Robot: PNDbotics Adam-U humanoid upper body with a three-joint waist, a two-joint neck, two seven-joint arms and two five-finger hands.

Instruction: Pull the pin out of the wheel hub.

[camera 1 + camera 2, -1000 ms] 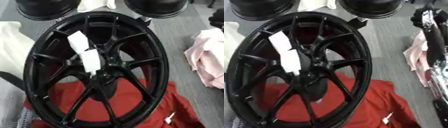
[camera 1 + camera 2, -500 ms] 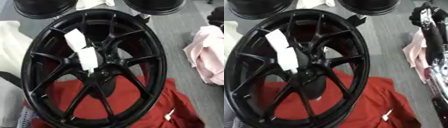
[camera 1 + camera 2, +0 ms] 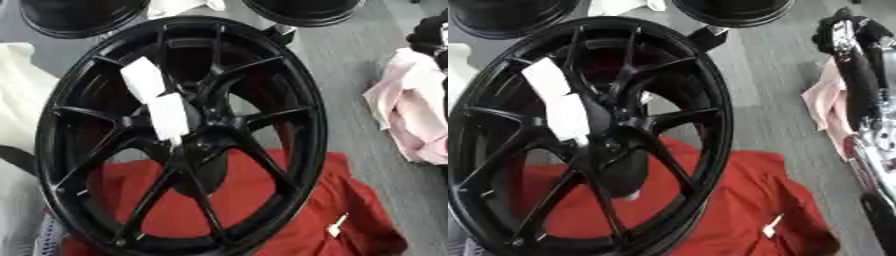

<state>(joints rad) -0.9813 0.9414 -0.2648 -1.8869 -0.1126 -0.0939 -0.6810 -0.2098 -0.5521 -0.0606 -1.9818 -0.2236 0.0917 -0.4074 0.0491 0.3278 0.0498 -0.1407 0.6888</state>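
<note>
- Left eye view: wheel hub point(image 3: 179, 135), black, spoked, lying middle-left on the grey worktop point(image 3: 350, 65), its lower rim over a red cloth point(image 3: 289, 210).
- Pin: not made out; two white blocks lie across the spokes down to the hub centre, and may mark it.
- Advice, as judgement: find the pin at the centre first, pinch it, then draw it straight along its own line.
- Right arm point(image 3: 866, 90): at the right edge in the right eye view, well apart from the wheel; whether its hand is spread or closed cannot be told.
- Left hand: not visible.
- Also present: pink cloth point(image 3: 411, 110); two more black wheels at the far edge.
</note>
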